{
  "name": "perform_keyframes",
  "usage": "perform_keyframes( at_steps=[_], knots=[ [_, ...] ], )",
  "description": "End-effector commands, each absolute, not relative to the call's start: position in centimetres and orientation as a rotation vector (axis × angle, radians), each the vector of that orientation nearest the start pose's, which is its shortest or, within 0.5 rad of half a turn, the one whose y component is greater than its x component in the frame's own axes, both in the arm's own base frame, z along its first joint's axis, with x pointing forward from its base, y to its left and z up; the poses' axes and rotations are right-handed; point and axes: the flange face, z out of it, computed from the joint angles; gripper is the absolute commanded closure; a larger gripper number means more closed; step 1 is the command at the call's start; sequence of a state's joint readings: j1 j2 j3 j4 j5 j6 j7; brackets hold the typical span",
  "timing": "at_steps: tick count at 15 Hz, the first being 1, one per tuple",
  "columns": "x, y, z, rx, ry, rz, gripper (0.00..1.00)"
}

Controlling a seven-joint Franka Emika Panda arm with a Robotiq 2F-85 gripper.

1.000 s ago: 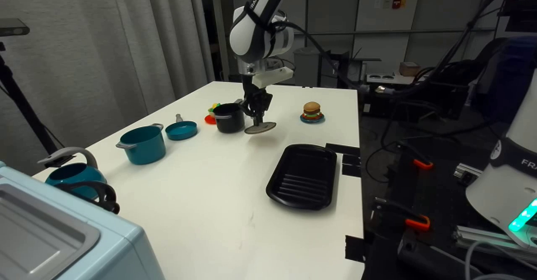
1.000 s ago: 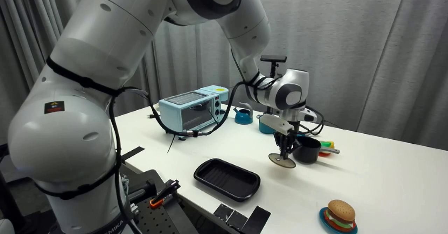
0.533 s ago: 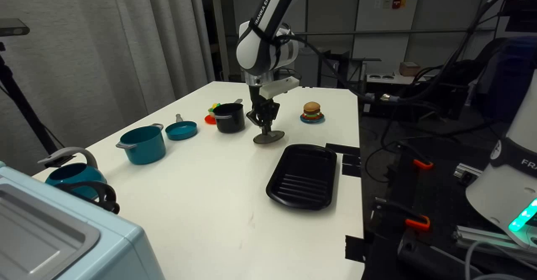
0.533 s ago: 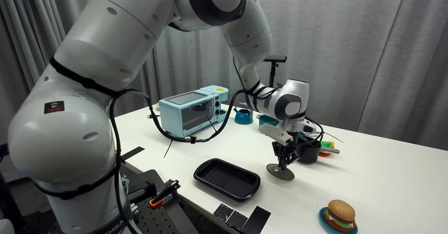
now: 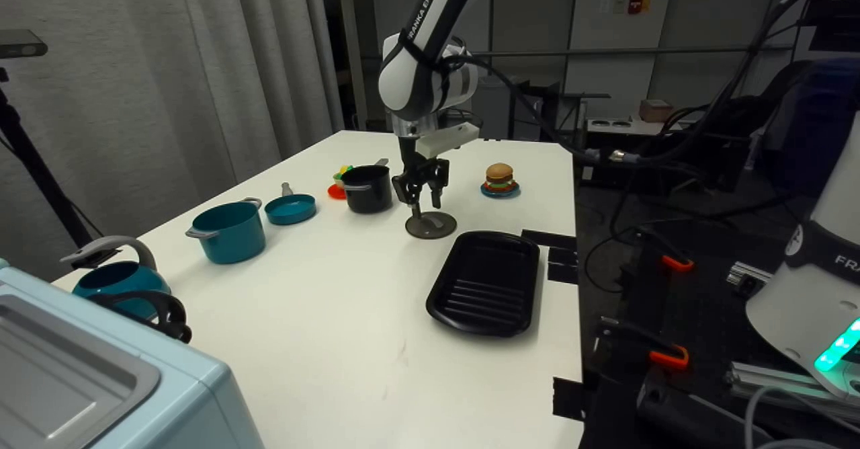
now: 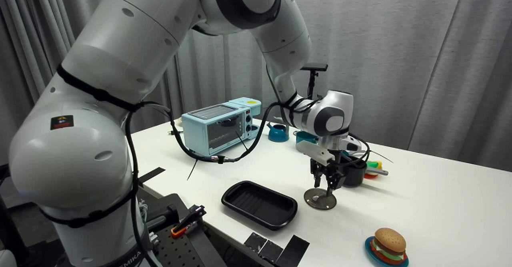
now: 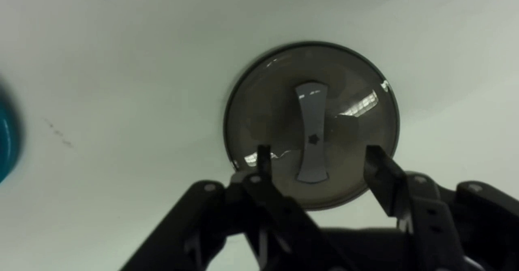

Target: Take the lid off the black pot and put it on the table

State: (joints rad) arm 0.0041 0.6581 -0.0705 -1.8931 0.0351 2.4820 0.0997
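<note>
Wrist view dim, greenish. White glare on lid (image 7: 312, 121), right and lower left; gripper (image 7: 317, 153) out of focus, bottom. Table (image 5: 322, 341) bright in both exterior views. In an exterior view, back wall (image 5: 598, 32) dim upper right, light strip (image 5: 840, 345) glowing green lower right; in an exterior view, faint shadow by black pot (image 6: 354, 176).

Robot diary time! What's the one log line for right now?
tool: open, over lid | lid: flat on table | black pot: uncovered | task: lid placed, tool not yet withdrawn
</note>
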Motion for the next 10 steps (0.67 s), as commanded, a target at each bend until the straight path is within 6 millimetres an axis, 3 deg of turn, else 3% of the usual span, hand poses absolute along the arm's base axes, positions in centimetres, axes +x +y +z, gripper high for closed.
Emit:
perform_keyframes(
  at_steps=[1,3,10],
  knots=[
    [61.4,-4.2,17.2,-3.157,0.271,0.039,0.08],
    [61.3,-4.1,18.6,-3.154,0.268,0.013,0.0],
    [60.3,-4.3,24.9,-3.153,0.267,-0.128,0.0]
  ],
)
